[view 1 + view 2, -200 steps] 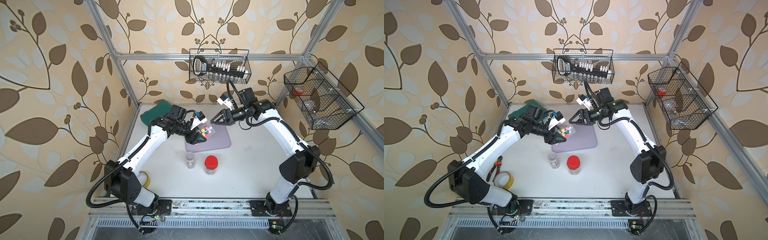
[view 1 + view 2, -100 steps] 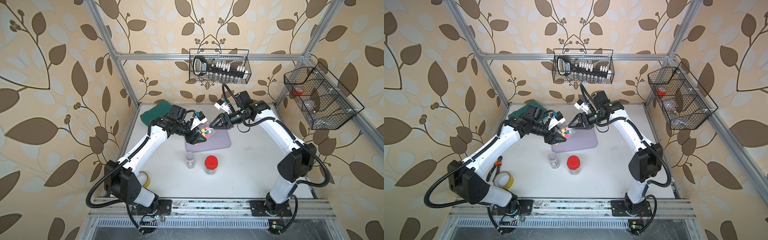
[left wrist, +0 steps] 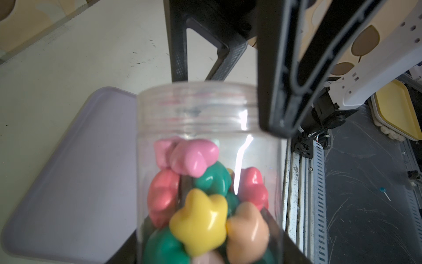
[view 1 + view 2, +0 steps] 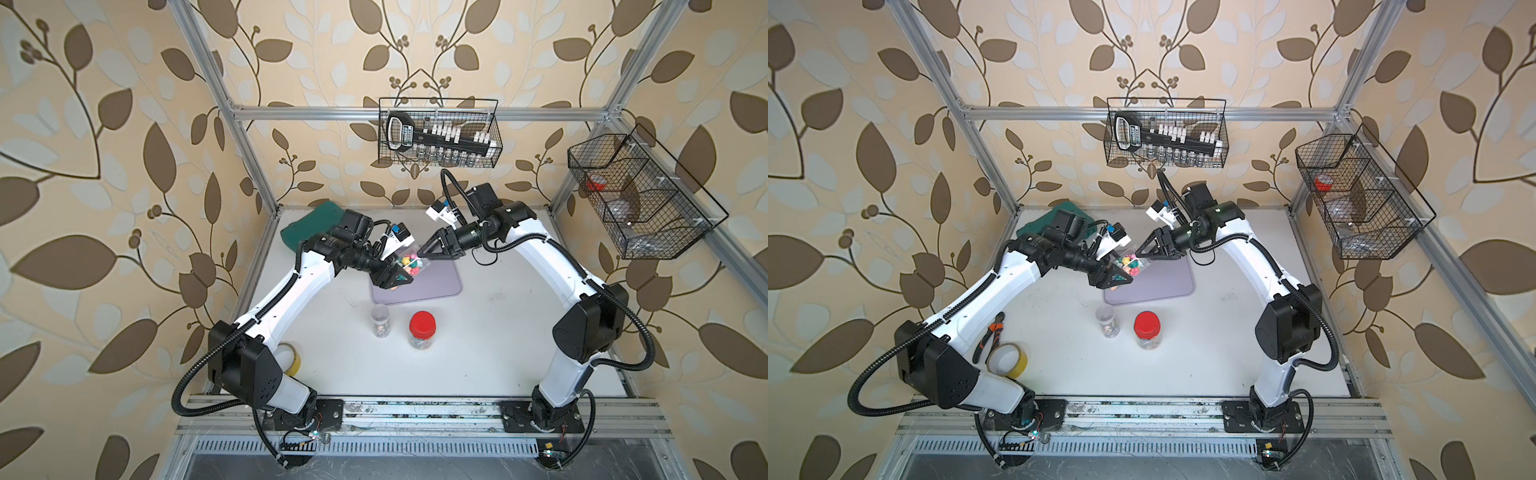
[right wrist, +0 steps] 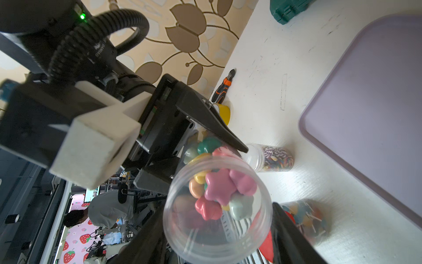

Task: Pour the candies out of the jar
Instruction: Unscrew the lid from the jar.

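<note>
Left wrist view: the jar [image 3: 205,128] is clear plastic with a threaded neck and an open mouth. The candies [image 3: 198,219] inside are glossy flower-shaped pieces in pink, coral, green, yellow and peach, heaped toward the base and clear of the neck. In both top views the jar is held off the table [image 4: 478,353], tipped well over, above the left end of the lilac tray [image 4: 436,282].

Left arm: extends from its base forward and inward; the left claw [image 4: 395,275] is clamped across the jar's body. Right arm: mirrors this reach from the opposite side; the right claw [image 4: 424,255] points at the jar's mouth with one jaw on each side of the neck. The jaws stand apart; whether they press on the neck cannot be determined.

Lettering: in the right wrist view a motor housing [image 5: 100,45] on the left arm reads "DAMIAO". The label on the black tool [image 4: 405,131] in the rear wire basket [image 4: 386,158] is too small to read.
</note>
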Robot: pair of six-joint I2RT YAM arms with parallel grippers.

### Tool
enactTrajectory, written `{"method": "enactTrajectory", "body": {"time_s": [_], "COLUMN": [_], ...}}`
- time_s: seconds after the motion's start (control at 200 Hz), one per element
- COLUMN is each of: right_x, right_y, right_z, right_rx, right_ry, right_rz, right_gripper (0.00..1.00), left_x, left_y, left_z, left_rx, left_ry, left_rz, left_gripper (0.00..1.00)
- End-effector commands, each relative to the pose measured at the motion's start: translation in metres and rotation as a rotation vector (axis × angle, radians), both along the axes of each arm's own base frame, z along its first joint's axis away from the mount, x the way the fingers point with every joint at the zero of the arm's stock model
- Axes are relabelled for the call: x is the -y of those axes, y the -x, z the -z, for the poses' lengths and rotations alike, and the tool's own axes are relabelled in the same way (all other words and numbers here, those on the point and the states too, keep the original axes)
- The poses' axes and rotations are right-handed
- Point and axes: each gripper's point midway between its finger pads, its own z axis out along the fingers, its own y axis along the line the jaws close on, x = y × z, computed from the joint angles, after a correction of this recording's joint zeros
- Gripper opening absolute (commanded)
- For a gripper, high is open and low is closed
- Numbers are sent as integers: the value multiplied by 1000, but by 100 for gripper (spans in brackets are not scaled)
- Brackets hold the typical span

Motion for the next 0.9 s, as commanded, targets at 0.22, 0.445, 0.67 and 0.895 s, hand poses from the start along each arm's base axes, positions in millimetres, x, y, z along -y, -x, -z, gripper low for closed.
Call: {"method": "enactTrajectory", "body": {"time_s": [0.22, 0.445, 0.67, 0.895], "right_x": [-5, -5, -4, -5], "right_y": [6, 9, 13, 24], "right_z": [0, -3, -13, -17], "right_rx": [-7, 18, 104, 187], "right_ry": [-36, -55, -87, -149], "right_rz": [-44, -65, -91, -151], "right_gripper": [53, 47, 41, 36], "left_x": [4, 5, 9, 13], "left_y": [7, 8, 10, 11], "left_z": [-36, -38, -43, -47], "left_rx": [91, 90, 88, 80], "left_ry": [80, 93, 124, 159], "left_rz": [42, 48, 63, 77], "left_gripper": [61, 61, 61, 61]}}
